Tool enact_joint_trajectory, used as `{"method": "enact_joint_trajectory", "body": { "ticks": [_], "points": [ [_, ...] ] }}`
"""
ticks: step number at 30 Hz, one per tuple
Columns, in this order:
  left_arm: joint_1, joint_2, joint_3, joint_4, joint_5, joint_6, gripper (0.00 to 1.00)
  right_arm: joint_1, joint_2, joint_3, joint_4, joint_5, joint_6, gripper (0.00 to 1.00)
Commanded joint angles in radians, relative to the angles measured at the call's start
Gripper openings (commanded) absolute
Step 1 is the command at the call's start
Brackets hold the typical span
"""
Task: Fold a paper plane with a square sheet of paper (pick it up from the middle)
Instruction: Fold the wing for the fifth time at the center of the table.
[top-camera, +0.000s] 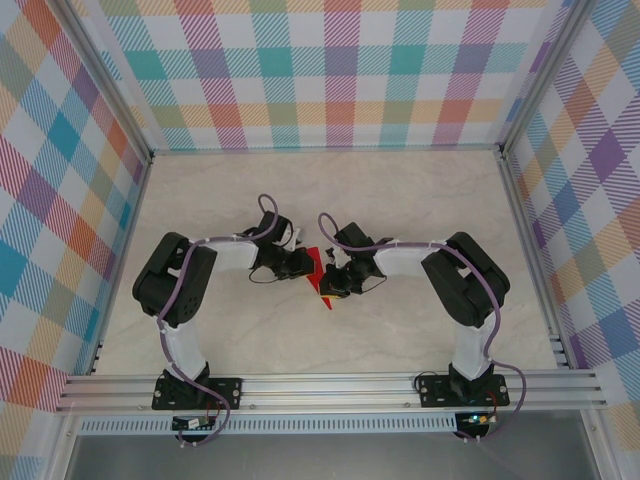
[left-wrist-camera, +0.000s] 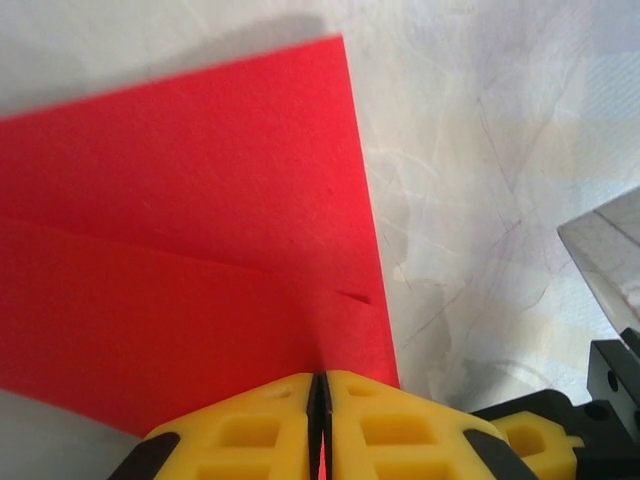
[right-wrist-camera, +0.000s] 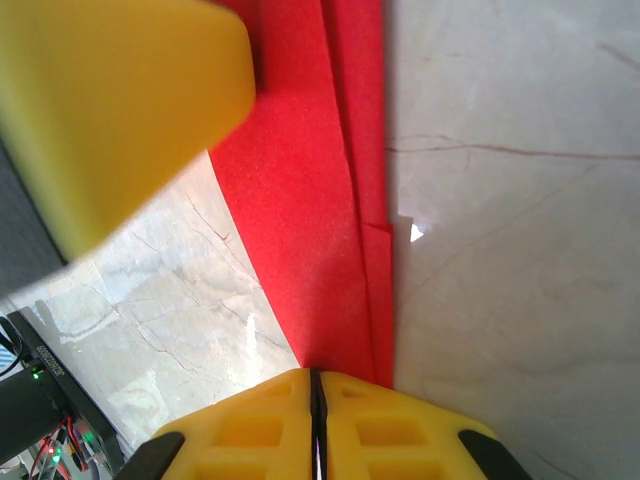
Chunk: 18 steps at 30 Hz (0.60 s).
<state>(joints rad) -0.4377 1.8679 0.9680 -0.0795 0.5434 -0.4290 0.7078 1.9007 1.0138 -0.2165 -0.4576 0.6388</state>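
The sheet of paper (top-camera: 318, 272) is thin and very light. It will flop, bend under its own weight and slide easily against the smooth bench (top-camera: 400, 200). It would probably crease wherever it is pressed and could tear if the two arms pull apart hard. The best hold is likely a light pinch on an edge or along a fold line, with the pull kept gentle and even so the sheet stays taut without stretching.

The sheet sits about midway between the bench's left and right edges and near its middle from front to back, right between the two arms. It is no longer a plain flat square. In the left wrist view one layer lies over another with a straight edge running across the sheet of paper (left-wrist-camera: 200, 200). In the right wrist view a narrow doubled strip runs along its right side (right-wrist-camera: 370, 150).

The left jaws are pressed together on top of the sheet, inside its edges, and the red surface spreads away from their tips. The right jaws are also pressed together on the sheet, gripping the end of the doubled strip. A yellow pad (right-wrist-camera: 120, 110) of the other arm shows blurred close by, so the two grippers are near each other. A shadow on the bench beyond the far edge suggests the sheet is lifted a little, though I cannot be sure.
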Motion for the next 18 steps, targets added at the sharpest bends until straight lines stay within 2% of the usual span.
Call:
{"method": "enact_joint_trajectory", "body": {
  "ticks": [1,9,18],
  "points": [
    [0.096,0.05,0.023,0.0,-0.164,0.04,0.12,0.005,0.084,-0.085,-0.196,0.152,-0.019,0.1],
    [0.155,0.08,0.067,-0.004,-0.161,0.03,0.12,0.005,0.09,-0.095,-0.19,0.152,-0.019,0.1],
    [0.194,0.092,0.155,-0.095,-0.23,0.057,0.12,0.005,0.084,-0.096,-0.191,0.154,-0.018,0.1]
  ]
}}
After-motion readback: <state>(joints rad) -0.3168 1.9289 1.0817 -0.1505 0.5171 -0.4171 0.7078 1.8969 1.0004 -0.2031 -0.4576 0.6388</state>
